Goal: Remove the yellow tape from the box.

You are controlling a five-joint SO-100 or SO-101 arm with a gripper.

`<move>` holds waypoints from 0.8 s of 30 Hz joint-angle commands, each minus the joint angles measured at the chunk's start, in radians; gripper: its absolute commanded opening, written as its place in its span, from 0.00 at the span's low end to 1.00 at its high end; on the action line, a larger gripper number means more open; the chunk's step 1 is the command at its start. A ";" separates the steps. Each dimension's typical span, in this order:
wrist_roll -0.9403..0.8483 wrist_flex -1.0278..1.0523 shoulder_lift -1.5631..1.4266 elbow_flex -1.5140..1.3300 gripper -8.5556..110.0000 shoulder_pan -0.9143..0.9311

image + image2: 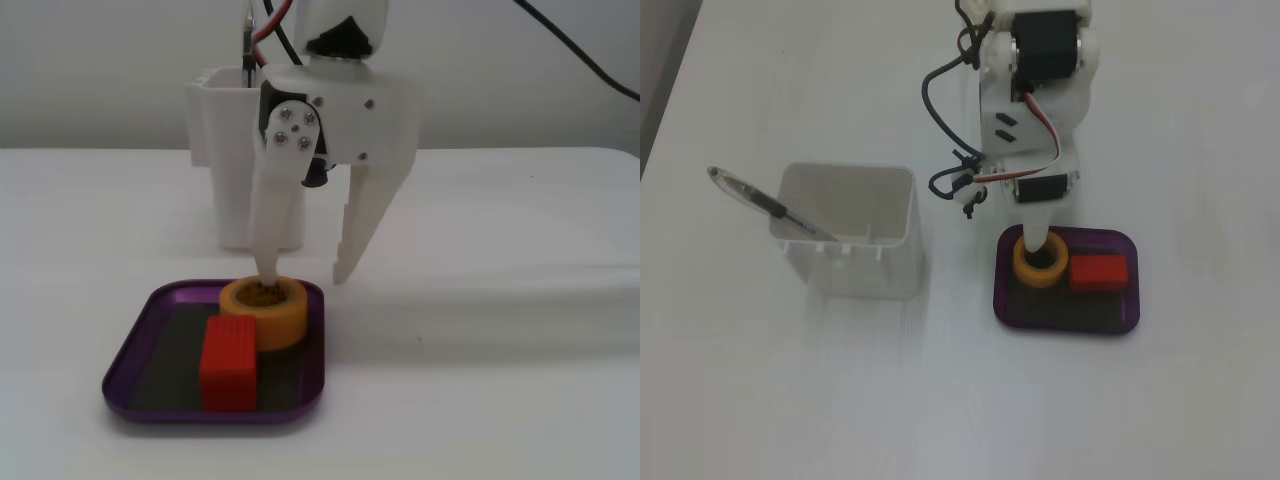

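Observation:
The yellow tape (pixel 268 315) lies flat in the back part of the purple box (pixel 212 413), touching the red ribbed block (pixel 229 363) in front of it. My gripper (pixel 305 274) is open and points down over the tape. One finger (pixel 268 262) reaches into the tape's hole; the other finger (pixel 352 250) hangs outside the roll to the right, above the box's rim. In the other fixed view, the tape (pixel 1022 262) sits in the left half of the box (pixel 1068 329), with a finger (pixel 1036 230) in its hole and the red block (pixel 1100 272) to its right.
A tall white container (pixel 852 262) with a pen (pixel 745 194) in it stands left of the box in a fixed view; in the other it is behind the gripper (pixel 222 150). The arm's cables (pixel 940 120) hang beside the wrist.

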State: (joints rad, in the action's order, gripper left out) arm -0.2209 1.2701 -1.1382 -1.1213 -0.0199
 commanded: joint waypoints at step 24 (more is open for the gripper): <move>-0.002 -0.069 -0.009 0.032 0.18 -0.034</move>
State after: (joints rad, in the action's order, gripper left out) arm -0.2209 1.2164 -1.1321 -1.1213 -0.0568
